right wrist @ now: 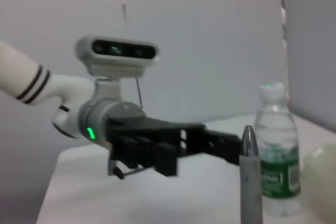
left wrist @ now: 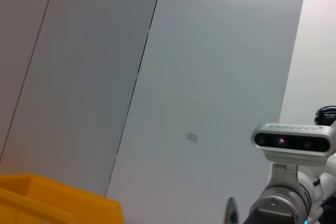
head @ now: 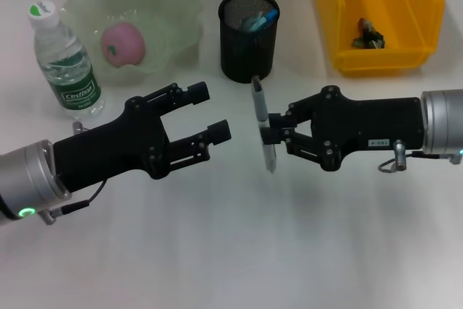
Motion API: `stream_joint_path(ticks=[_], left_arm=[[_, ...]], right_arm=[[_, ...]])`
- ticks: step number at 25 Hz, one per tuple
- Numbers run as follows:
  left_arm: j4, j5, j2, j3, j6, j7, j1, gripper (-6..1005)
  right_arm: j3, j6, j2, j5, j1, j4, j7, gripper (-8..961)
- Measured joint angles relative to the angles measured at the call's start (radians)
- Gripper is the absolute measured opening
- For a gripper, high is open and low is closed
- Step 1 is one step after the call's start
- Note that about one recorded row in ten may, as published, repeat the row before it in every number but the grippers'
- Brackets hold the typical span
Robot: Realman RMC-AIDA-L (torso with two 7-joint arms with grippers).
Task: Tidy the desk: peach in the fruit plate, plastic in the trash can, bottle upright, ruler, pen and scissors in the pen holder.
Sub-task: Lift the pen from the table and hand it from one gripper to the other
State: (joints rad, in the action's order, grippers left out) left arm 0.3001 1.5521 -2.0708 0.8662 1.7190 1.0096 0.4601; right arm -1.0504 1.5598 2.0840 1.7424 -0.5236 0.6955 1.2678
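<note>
The right pincer [head: 271, 132] grips a pen [head: 262, 122] upright above the surface [head: 231, 251]; the black pen holder [head: 249, 36] stands just beyond it. The left pincer [head: 210, 111] faces it, spread wide, holding nothing; bottle [head: 65, 61] and plate [head: 134, 23] lie beyond it.

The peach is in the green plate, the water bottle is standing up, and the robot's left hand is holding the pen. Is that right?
Almost. The pen is held by the right gripper, not the left. The head view shows the left gripper open with nothing in it. The peach does sit in the green plate, and the water bottle does stand upright.
</note>
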Motion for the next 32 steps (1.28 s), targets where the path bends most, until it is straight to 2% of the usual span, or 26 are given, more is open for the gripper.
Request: stream_joint_path(ticks=[7, 18, 29, 32], left_arm=[[-0.003, 0.000, -0.006, 0.005, -0.036, 0.002, 0.012, 753], [-0.027, 0.000, -0.008, 0.005, -0.045, -0.039, 0.032, 753], [-0.053, -0.006, -0.008, 0.002, -0.049, -0.098, 0.041, 694], [-0.053, -0.007, -0.008, -0.001, -0.052, -0.099, 0.042, 549]], right_arm=[[-0.004, 0.020, 0.004, -0.028, -0.032, -0.064, -0.111, 120], [-0.003, -0.026, 0.006, -0.031, -0.101, -0.156, -0.118, 120], [-0.016, -0.065, 0.007, -0.032, -0.145, -0.212, -0.115, 121], [-0.016, -0.066, 0.007, -0.035, -0.145, -0.215, -0.113, 121]])
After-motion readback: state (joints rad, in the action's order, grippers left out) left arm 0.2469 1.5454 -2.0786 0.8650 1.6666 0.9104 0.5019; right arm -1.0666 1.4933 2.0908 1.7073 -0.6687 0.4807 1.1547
